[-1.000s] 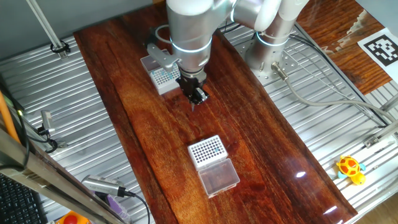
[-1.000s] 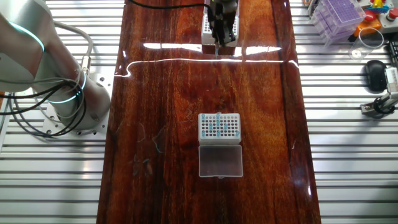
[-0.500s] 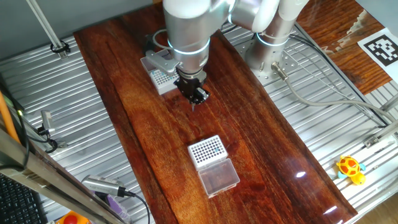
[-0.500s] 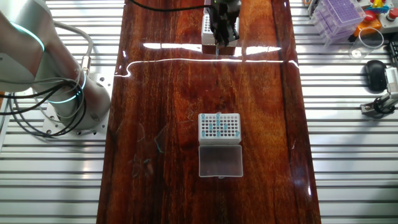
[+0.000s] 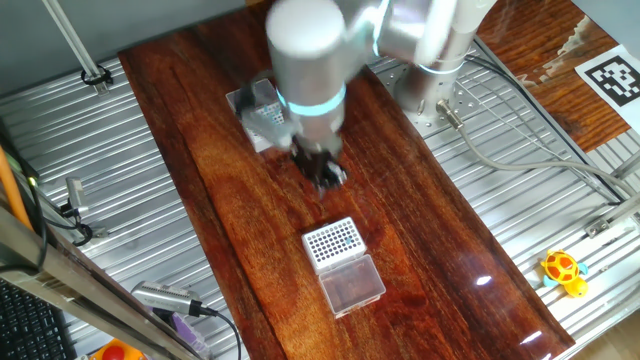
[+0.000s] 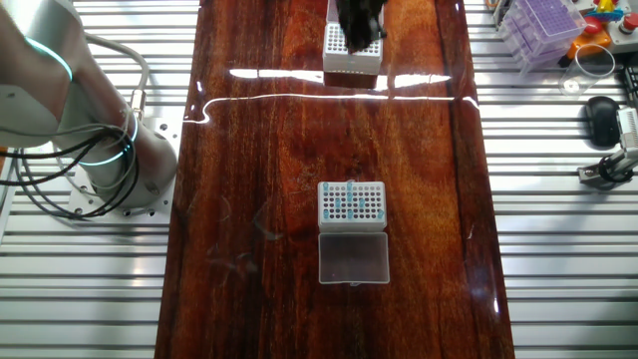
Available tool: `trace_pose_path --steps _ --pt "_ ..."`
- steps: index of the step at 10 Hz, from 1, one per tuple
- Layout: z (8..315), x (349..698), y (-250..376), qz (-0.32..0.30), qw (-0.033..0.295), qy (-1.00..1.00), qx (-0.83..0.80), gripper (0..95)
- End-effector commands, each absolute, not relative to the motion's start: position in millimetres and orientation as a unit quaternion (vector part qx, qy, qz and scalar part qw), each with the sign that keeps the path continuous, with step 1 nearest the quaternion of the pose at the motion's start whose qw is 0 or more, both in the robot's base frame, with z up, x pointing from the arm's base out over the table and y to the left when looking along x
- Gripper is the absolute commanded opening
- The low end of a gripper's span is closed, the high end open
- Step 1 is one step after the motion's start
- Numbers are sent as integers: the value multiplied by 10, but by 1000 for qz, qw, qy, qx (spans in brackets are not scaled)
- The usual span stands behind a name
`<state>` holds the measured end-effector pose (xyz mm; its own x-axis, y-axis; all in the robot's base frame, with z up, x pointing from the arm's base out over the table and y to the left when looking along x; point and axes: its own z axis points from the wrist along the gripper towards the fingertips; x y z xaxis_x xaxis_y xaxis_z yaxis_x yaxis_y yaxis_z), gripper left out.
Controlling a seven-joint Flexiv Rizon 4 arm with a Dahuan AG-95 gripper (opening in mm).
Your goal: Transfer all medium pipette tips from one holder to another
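1. A long board of glossy, dark red-brown wood (image 6: 259, 150) lies over a table of ribbed, silvery metal slats (image 6: 558, 249); bright light streaks cross the varnish in the other fixed view.
2. Near the board's middle stands a small white rack (image 6: 351, 204), a box-shaped block whose flat top is a grid of round holes. Its clear, rectangular hinged lid (image 6: 353, 258) lies flat open on the wood, touching the rack's edge at 6 o'clock in the other fixed view.
3. The medium pipette tips (image 6: 344, 206) sit in this rack as tiny teal-blue dots filling some of the grid holes; other holes show dark. In the one fixed view the same rack (image 5: 333, 242) shows mostly dark holes, with a little teal among them.
4. A second white rack (image 6: 351, 52) with a dotted grid top stands at the 12 o'clock end of the board in the other fixed view, well apart from the first. Whether it holds any tips cannot be told.
5. The gripper (image 5: 323, 172) is a dark blur below the arm's smooth, rounded silver-grey body (image 5: 308, 50), which bears a glowing cyan ring. It hangs above bare wood between the two racks in the one fixed view; in the other view it overlaps the far rack's top.
6. Blur hides the fingers, so I cannot tell whether they are parted or pinched on anything.
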<state>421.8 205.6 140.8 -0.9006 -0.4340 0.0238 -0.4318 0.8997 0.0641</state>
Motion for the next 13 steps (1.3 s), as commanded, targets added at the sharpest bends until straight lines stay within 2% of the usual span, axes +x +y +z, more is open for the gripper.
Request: trace_pose_path --steps 1,6,13 --pt "1369 4165 2370 -26 11 -989 146 0" --pt "1375 4060 2651 -43 11 -993 114 0" --pt "1355 4041 2709 -44 7 -993 111 0"
